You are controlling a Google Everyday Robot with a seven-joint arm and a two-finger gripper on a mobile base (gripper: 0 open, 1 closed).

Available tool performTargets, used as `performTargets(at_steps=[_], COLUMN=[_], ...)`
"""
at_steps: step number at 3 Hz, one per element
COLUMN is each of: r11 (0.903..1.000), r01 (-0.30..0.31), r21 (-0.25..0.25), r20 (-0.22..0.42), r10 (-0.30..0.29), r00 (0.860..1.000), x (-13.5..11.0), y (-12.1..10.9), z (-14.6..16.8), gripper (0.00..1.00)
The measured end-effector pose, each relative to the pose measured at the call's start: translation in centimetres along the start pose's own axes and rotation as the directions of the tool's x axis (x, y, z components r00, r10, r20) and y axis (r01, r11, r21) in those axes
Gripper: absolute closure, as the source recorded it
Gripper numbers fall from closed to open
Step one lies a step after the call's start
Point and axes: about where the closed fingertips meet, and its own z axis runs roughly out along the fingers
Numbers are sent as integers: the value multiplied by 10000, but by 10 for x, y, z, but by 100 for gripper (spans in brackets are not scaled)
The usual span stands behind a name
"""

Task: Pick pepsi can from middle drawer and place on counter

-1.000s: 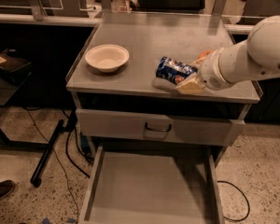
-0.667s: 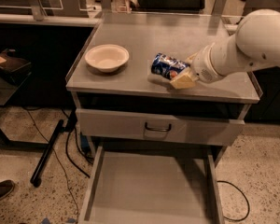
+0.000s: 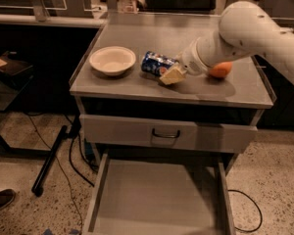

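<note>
The pepsi can, dark blue with a red-and-white logo, lies on its side at the middle of the counter, low over it or resting on it. My gripper is shut on the can's right end, with one tan finger in front of it. The white arm reaches in from the upper right. The middle drawer stands pulled open below, and its grey floor is bare.
A white bowl sits on the counter to the left of the can. An orange lies behind the arm on the right. A closed drawer face with a dark handle is under the counter. Cables and a stand leg lie on the floor at left.
The arm has swung left across the counter, carrying the can with it. The orange behind the arm has come into view.
</note>
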Motion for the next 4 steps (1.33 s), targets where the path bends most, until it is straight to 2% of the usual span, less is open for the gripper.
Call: performTargets(at_steps=[1,2,4], r11=[9987,9977,9977], r01=[47,-3,-2], r21=[-516,-672,-673], r20=[55,111,111], r10=[-44,10,10], r00=[10000,9999,9999], x=[-8,-9,-9], y=[0,1,1], z=[21,27,27], gripper=[100,100,50])
